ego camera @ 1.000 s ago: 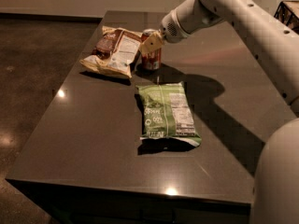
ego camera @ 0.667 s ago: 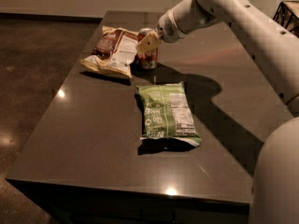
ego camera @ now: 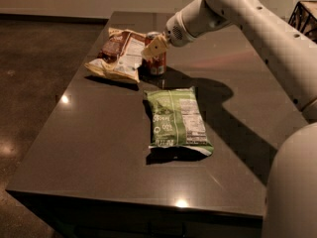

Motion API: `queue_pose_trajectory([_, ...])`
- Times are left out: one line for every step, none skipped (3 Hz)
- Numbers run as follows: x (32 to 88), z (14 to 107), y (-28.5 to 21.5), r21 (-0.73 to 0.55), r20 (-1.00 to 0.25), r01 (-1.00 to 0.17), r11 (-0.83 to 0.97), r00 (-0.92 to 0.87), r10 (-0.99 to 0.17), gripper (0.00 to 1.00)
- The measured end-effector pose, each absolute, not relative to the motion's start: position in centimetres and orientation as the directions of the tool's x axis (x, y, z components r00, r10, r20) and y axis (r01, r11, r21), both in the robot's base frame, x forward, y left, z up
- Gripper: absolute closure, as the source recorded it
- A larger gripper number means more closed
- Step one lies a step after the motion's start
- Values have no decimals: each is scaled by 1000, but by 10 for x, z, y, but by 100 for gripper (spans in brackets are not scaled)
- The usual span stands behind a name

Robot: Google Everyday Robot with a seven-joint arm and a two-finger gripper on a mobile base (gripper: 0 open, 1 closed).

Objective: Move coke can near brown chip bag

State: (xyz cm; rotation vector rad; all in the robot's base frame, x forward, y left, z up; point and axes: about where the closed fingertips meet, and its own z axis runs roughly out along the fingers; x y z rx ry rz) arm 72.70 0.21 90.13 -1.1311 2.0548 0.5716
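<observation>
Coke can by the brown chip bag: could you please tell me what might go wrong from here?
The gripper is at the top of the coke can, so a sideways retreat might tip it. The can stands close beside the brown chip bag; a nudge could shove it onto the crinkled edge.

The gripper (ego camera: 154, 45) is hovering at the upper part of the coke can (ego camera: 158, 65), which is standing upright on the dark table (ego camera: 99, 148) just beside the brown chip bag (ego camera: 118, 53). A green chip bag (ego camera: 177, 119) is lying flat nearer the camera.
</observation>
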Motion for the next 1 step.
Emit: queue_pose_trajectory([727, 899, 4, 43, -758, -856, 515, -364, -541, 0])
